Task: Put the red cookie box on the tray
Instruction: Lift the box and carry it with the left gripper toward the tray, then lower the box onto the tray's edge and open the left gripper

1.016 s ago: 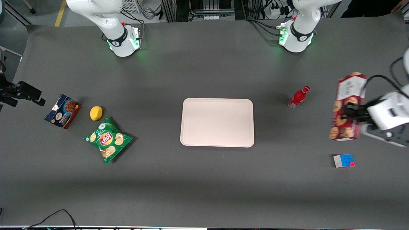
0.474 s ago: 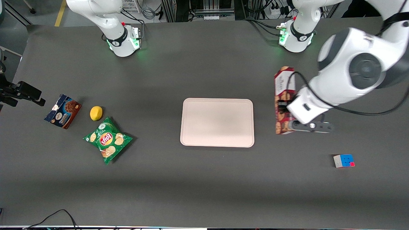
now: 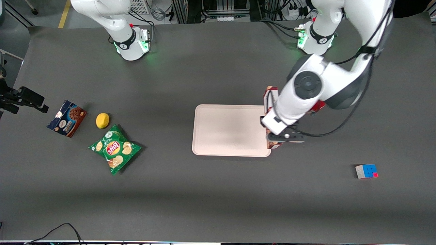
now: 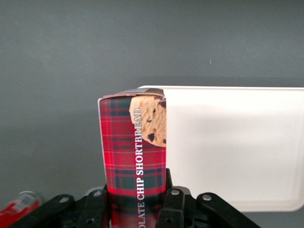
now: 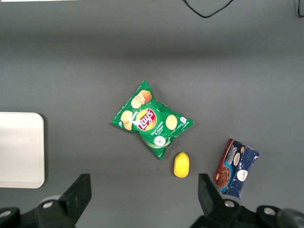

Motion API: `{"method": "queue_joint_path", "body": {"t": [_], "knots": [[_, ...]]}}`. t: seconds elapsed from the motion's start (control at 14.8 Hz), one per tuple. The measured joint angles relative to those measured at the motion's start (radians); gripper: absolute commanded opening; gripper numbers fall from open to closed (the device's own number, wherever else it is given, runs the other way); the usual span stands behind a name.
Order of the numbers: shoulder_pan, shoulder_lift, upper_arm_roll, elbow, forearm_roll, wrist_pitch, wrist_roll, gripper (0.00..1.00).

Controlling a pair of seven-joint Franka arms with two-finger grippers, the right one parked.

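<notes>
arm: white shells, grey joint disc | black cables | end effector: black

The red cookie box looks like printed cardboard with a slight sheen on its plaid face, clamped in the matt black plastic pincer above the tray's edge. The tray is smooth pale pink plastic, matt. The bench has a dull dark grey covering. The chip bag is glossy crinkled foil. The lemon has a waxy skin.
</notes>
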Motion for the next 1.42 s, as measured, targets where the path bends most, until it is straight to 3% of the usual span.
{"method": "queue_joint_path", "body": {"t": [0.68, 1.35, 1.42], "knots": [[-0.026, 0.193, 0.000, -0.046, 0.147, 0.162, -0.068, 0.10], [-0.026, 0.265, 0.000, -0.050, 0.247, 0.187, -0.147, 0.12], [-0.026, 0.271, 0.000, -0.050, 0.249, 0.192, -0.148, 0.15]]}}
